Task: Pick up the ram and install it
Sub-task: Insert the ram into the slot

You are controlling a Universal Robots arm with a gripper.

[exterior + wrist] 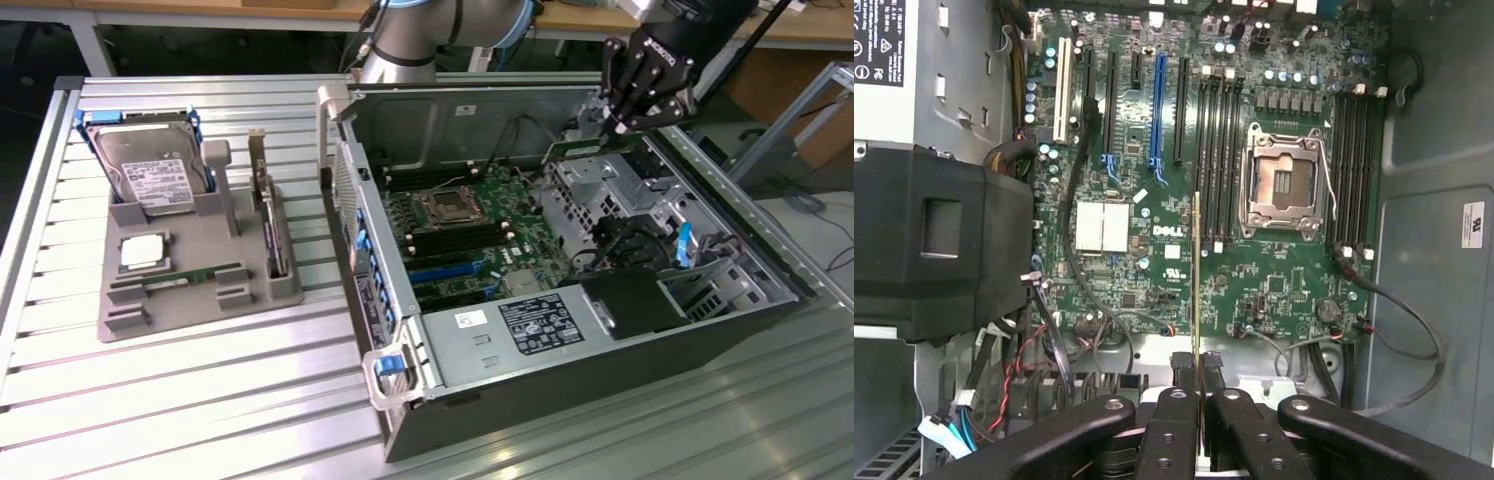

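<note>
Pincer (1197,385) grips ram (1196,290) above motherboard (1184,250).

Ribbed metal worktable (200,400); wooden bench (641,20) behind; aluminium frame (814,95) at exterior view's right.

This is a robotics lab or workshop. An open computer case (561,290) lies on a slatted metal table (174,400), beside a grey tray (187,270) of spare parts, with wooden benches (667,25) and an aluminium frame (787,110) behind.
</note>
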